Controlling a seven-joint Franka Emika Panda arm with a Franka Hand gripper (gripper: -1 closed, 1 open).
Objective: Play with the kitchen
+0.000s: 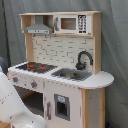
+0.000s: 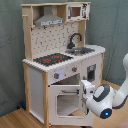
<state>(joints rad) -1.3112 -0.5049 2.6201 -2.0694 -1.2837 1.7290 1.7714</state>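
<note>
- Grey-green cloth backdrop (image 2: 12, 60) hangs behind everything in both exterior views, and a wooden floor (image 2: 15, 119) shows at the bottom of the second exterior view.
- Standing on that floor, against the backdrop, is the kitchen (image 2: 60, 55), a tall toy unit in white and light wood that fills the middle of both exterior views.
- On its worktop lies the black stovetop (image 1: 34, 67) with red rings; just beside it, towards the first exterior view's right, is the sink (image 1: 71, 74), with the curved black faucet (image 1: 84, 59) rising behind it.
- A tiled back panel (image 1: 57, 50) stands behind the worktop.
- Above, a grey hood (image 1: 39, 29) hangs over the stovetop, and the microwave (image 1: 70, 23) sits in the upper shelf beside it.
- Below the stovetop, knobs (image 2: 75, 69) sit on the front panel.
- Under the knobs, the windowed oven door (image 2: 64, 98) has a white frame; in the second exterior view it looks slightly swung out from the cabinet, though I cannot tell for sure.
- The white robot arm (image 2: 119, 90) comes in from the second exterior view's right, and its end effector (image 2: 88, 91) sits right at the oven door's edge, touching or very nearly so.
- Whether the end effector is released or clenched cannot be told from either view.
- In the first exterior view only a white part of the arm (image 1: 14, 107) shows, low at the first exterior view's left, in front of the kitchen's lower cabinet.
</note>
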